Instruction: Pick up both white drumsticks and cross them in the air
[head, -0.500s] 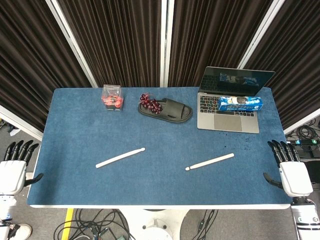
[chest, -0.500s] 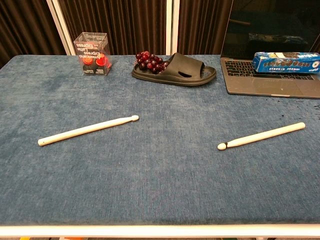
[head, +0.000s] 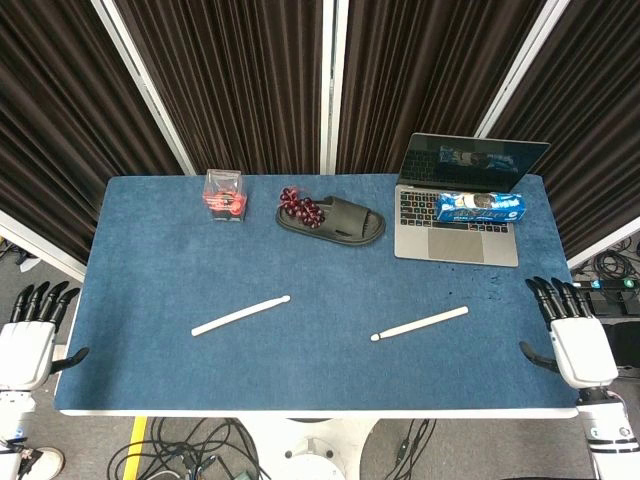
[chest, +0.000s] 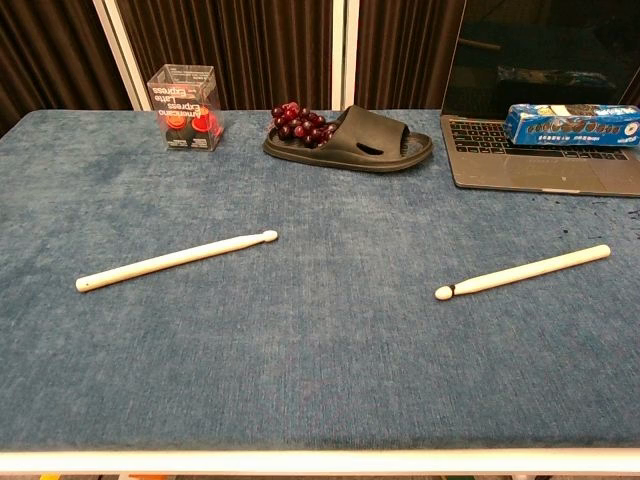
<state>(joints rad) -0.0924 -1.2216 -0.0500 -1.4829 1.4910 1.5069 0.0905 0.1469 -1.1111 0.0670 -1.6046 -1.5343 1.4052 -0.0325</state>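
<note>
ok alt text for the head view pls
Two white drumsticks, left drumstick and right drumstick, lie apart on a blue table, with an empty left hand and right hand beside its edges. A laptop, slipper and grapes sit behind.

Table (head: 150, 260) top – mottled blue cloth, white front edge. Both drumsticks white: left drumstick (head: 241, 315) and right drumstick (head: 419, 324), the right one with a dark mark near its tip in the chest view. Slipper (head: 340, 220) black, grapes (head: 299, 206) dark red. Clear box (head: 224, 195) with red contents and a black label with white text. Laptop (head: 458, 215) silver-grey, dark screen, black keys. Cookie pack (head: 480, 207) blue with black-and-white cookies printed on it. Curtains (head: 240, 80) dark brown, pleated – white vertical frame bars between. Left hand (head: 28, 335) and right hand (head: 570, 335): white palms, black fingers.
</note>
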